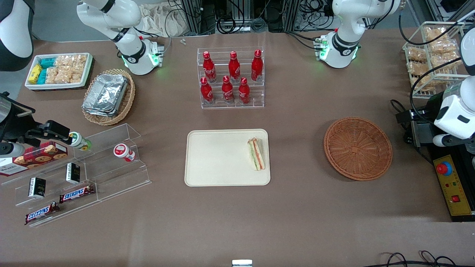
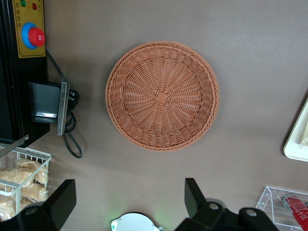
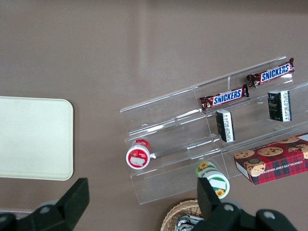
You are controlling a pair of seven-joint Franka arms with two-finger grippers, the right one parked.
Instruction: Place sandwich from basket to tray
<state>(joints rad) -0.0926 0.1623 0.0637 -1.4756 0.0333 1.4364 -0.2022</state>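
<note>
The sandwich [image 1: 256,154] lies on the tray [image 1: 219,159]; the gripper [image 2: 130,202] hangs spread wide, holding nothing, above the bare basket [image 2: 162,95].

The white left arm's black two-finger gripper [image 2: 127,199] hangs high above the table, pointing straight down. Its fingers [image 2: 65,199] stand wide apart, with nothing between them

One sandwich [image 1: 256,154] on one tray [image 1: 219,159], one reddish basket [image 1: 358,148], six red cola bottles [image 1: 231,78], two Snickers bars [image 1: 59,202], two small dark boxes [image 1: 55,180], two round tubs [image 1: 102,146], and two grippers [image 2: 130,199], fingers apart
</note>
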